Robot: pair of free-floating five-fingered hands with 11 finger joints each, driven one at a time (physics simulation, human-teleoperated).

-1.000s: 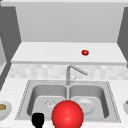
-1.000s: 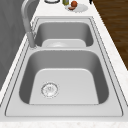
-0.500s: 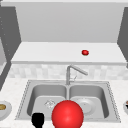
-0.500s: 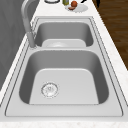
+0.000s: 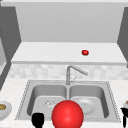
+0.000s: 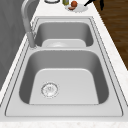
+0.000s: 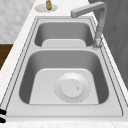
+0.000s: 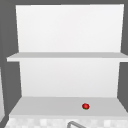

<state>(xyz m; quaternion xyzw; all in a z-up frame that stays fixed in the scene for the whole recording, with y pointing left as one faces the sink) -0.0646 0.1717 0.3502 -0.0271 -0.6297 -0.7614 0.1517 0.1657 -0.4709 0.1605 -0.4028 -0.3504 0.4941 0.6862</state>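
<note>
Left hand (image 5: 38, 120) hangs beside red ball (image 5: 67, 115) at sink (image 5: 23, 101); right hand (image 5: 124, 115) hovers by plate (image 6: 81, 9); both grips unreadable, so any reach looks best slow

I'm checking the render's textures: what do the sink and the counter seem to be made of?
The sink looks like brushed stainless steel: even grey with soft highlights on the basin walls, matching the faucet. The counter looks like polished white stone, perhaps marble, judging by its faint grey speckling; it may be laminate.

A white plate (image 7: 72, 87) lies in the near basin of the sink (image 7: 15, 75); the tap (image 7: 96, 22) stands at two o'clock.
</note>
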